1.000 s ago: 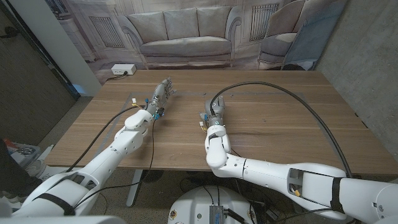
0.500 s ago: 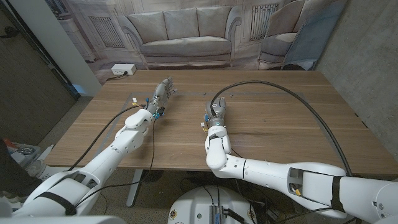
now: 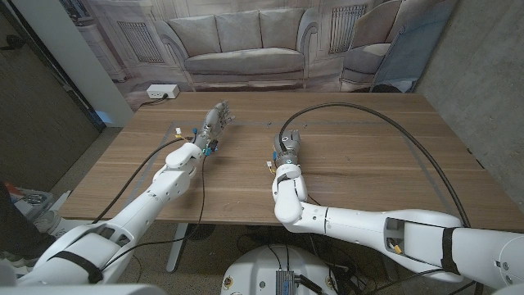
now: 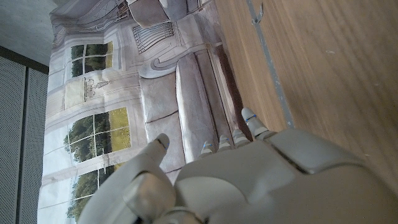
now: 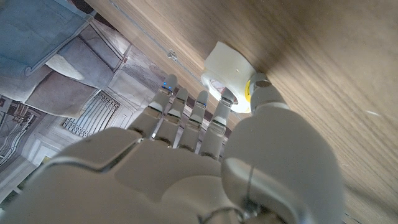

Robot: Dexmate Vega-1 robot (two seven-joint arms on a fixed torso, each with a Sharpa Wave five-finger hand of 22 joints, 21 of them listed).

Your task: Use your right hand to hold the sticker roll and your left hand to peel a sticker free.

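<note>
Resting on the wooden table [image 3: 368,156], the right hand [image 3: 286,146] has its fingers [image 5: 198,106] and thumb part open at the white sticker roll [image 5: 227,73], which sits just ahead of the fingertips with a yellow sticker showing beside the thumb; whether the roll is held I cannot tell. Well apart on the robot's left side, the left hand [image 3: 214,123] holds nothing, its fingers [image 4: 252,119] stretched out and slightly apart over the tabletop
</note>
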